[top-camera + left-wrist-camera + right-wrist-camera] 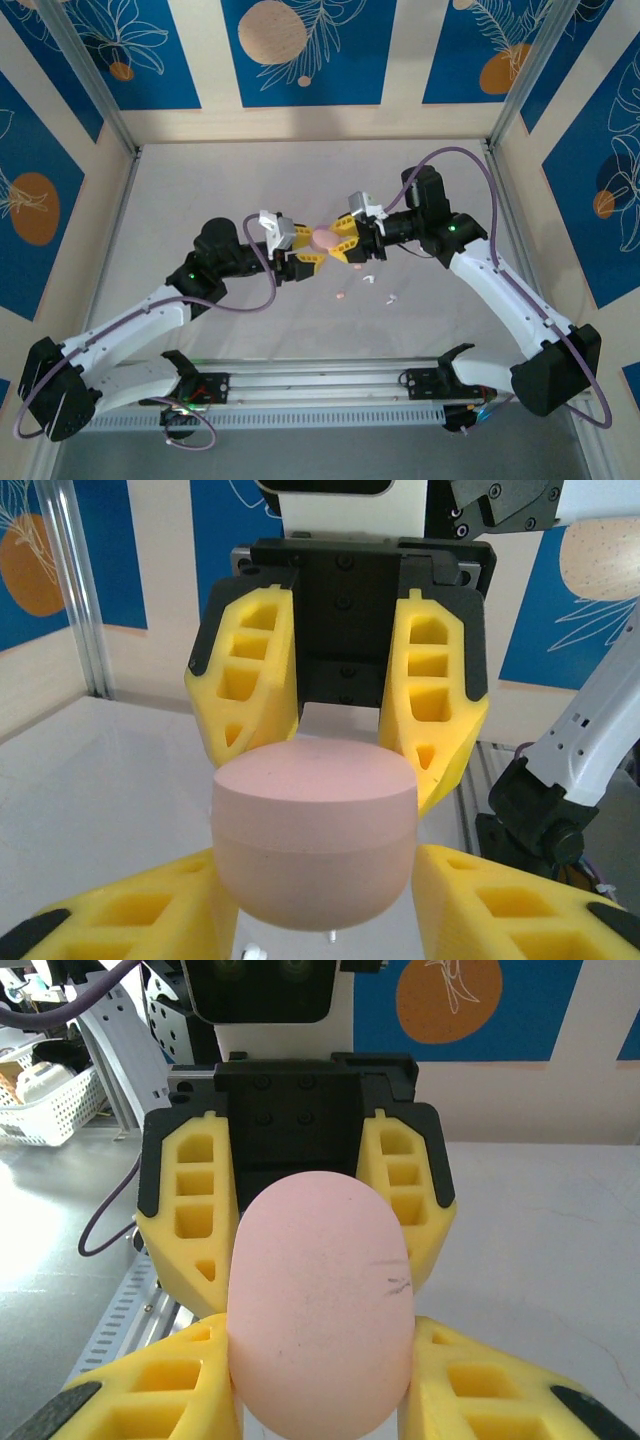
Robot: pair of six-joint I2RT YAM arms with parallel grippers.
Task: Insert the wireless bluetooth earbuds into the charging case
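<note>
So both arms are up over the middle of the table, nose to nose, with the pink charging case hanging in the air between them. The right gripper has its yellow fingers clamped on one end of the case, no gap that I can see. The left gripper comes in from the other side, and its fingers are around the case's two flanks, still closing and not yet clamped on it. The case is shut, with the seam line running around it, and there's a small dark scuff on the shell in the right wrist view.

The earbuds are down on the table, just below where the grippers meet and apart from both. I count three tiny bits: a pinkish one, a white one and another pale one. Too small to say more about them.
</note>
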